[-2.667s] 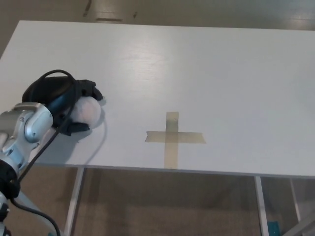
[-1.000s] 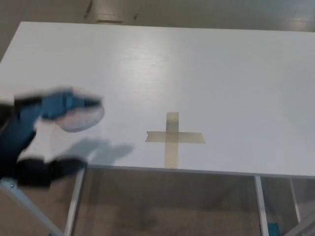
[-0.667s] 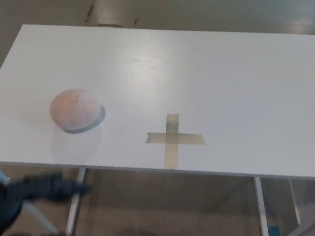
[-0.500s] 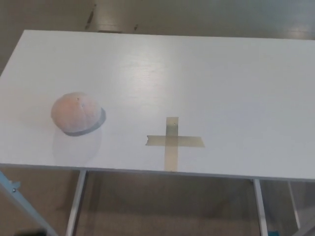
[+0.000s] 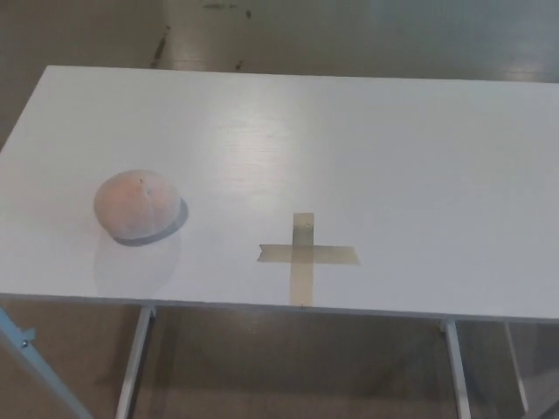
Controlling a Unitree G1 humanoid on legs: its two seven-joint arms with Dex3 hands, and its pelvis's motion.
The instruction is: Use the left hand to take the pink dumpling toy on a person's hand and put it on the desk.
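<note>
The pink dumpling toy (image 5: 138,205) is lying on the white surface (image 5: 393,148), in its left part, near the front edge and not far from the left edge. It is resting with its round, domed side up, and a thin grey shadow is showing under its right and lower rim. Nothing is touching it; it is sitting alone on the surface.

A cross of tan tape (image 5: 305,255) is sticking flat to the surface near the middle of the front edge. The toy and the tape cross are well apart, with bare white surface between them. The long strip of the cross is reaching almost to the front edge.

Neither the left hand nor the right hand is appearing in the head view, so their state, open or closed, is not possible to tell from here. No hand of a person is showing either.

Under the front edge, two pale metal legs are showing: the left leg (image 5: 134,367) is standing below the toy's side, and the right leg (image 5: 455,371) is standing toward the right part. A pale blue bar (image 5: 39,367) is crossing the lower left corner of the view at a slant. The brown floor (image 5: 297,367) is showing below the surface and also beyond its far edge.
</note>
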